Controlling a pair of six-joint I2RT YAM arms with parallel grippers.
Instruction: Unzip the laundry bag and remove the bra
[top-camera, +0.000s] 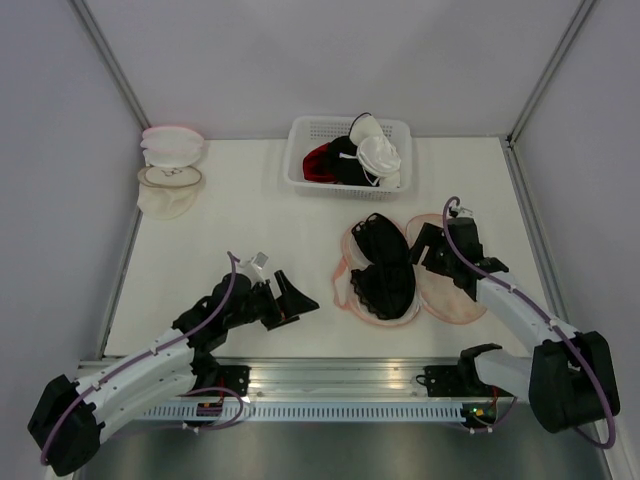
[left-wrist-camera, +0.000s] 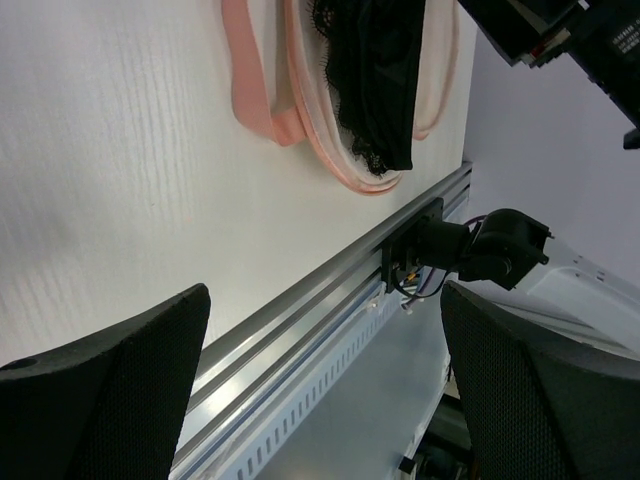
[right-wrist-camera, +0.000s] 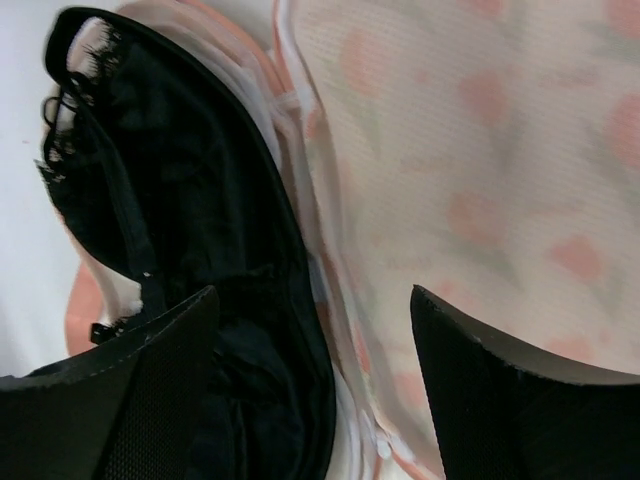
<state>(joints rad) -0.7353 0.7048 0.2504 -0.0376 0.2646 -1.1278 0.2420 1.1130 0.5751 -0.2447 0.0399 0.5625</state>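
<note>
A black lace bra (top-camera: 385, 268) is laid in the open floral laundry bag (top-camera: 455, 300); garments (top-camera: 350, 162) are piled in the lattice basket (top-camera: 300, 178) above. The left end effector (top-camera: 297, 297) and right end effector (top-camera: 428, 250) are spread.

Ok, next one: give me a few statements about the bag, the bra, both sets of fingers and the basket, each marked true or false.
1. The laundry bag lies open with a black bra on it. True.
2. The right fingers are clamped on the bra. False: they stand open above the bag, holding nothing.
3. The left fingers are open over the table, to the left of the bag. True.
4. The white basket is empty. False: it holds red, black and white garments.
</note>
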